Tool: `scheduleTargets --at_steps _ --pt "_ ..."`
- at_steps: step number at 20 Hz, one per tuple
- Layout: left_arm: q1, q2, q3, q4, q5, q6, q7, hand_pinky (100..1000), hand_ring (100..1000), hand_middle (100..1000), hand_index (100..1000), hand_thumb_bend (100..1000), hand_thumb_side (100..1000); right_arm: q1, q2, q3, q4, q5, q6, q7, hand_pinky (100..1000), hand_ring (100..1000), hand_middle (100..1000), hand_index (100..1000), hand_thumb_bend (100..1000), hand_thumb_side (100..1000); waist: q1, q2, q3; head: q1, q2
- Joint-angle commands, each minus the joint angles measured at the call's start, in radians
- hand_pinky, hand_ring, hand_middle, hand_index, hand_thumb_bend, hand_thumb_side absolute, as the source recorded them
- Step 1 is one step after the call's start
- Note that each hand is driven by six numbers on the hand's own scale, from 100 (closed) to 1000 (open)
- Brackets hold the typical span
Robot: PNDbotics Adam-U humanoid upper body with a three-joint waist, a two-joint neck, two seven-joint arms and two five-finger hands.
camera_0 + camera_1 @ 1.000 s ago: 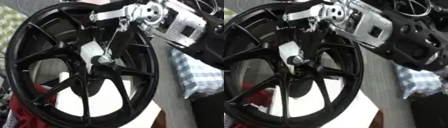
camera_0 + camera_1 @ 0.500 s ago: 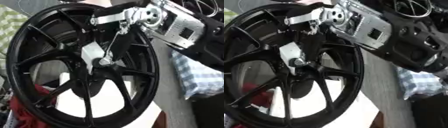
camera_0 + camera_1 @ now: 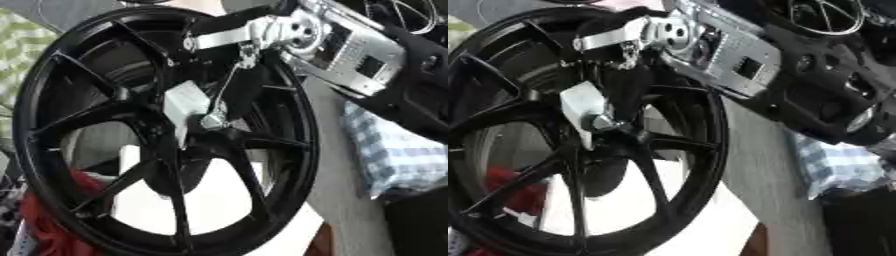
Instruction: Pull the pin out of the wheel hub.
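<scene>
Against the wheel hub (image 3: pixel 175 125), fingers (image 3: pixel 229 82) touch the pin (image 3: pixel 213 120).

A grey bench (image 3: pixel 337 165) runs toward five o'clock. A blue checked cloth (image 3: pixel 398 150) lies at three o'clock, red fabric (image 3: pixel 48 225) at seven o'clock.

1. The wheel (image 3: pixel 166 145) is glossy black, spokes and rim alike.
2. At its hub sits a silvery-white block (image 3: pixel 185 107) with a small silver pin (image 3: pixel 213 120).
3. The right hand (image 3: pixel 229 39) is silver with black parts.
4. On the right lies a blue-and-white checked cloth (image 3: pixel 398 150).
5. Near left, a red thing (image 3: pixel 48 225) shows.
6. Far left, a green-and-white patterned cloth (image 3: pixel 19 45).
</scene>
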Motion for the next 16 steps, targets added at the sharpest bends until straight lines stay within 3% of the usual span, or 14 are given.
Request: scheduleTargets --at_steps 1,8,9,12,16 --pt "0.0 0.006 0.0 -0.018 -0.006 0.005 0.0 885 636 582 779 100 806 -0.01 -0.021 -0.012 0.008 0.007 -0.001 -0.006 730 738 608 673 282 100 0.012 -0.013 0.0 -0.005 -0.018" --pt "0.0 0.005 -0.001 -0.018 -0.007 0.005 -0.001 885 636 582 779 100 806 -0.009 -0.02 -0.01 0.013 0.003 -0.002 -0.018 728 732 595 662 276 100 0.012 -0.013 0.002 -0.006 -0.019" --pt "0.0 0.005 -0.001 -0.018 -0.007 0.005 -0.001 886 635 582 779 100 807 -0.011 -0.02 -0.013 0.012 0.004 -0.003 -0.021 699 632 405 492 235 100 0.012 -0.014 0.002 -0.007 -0.019" --pt "0.001 0.004 0.0 -0.018 -0.005 0.006 0.001 886 635 582 779 100 806 -0.012 -0.024 -0.026 -0.006 0.002 -0.018 -0.051 694 616 357 458 220 100 0.012 -0.015 0.0 -0.007 -0.018" --pt "0.001 0.005 0.001 -0.018 -0.005 0.006 0.002 887 635 582 779 100 806 -0.008 -0.038 -0.032 -0.024 -0.008 -0.029 -0.083 685 592 301 396 263 100 0.012 -0.016 -0.001 -0.007 -0.017"
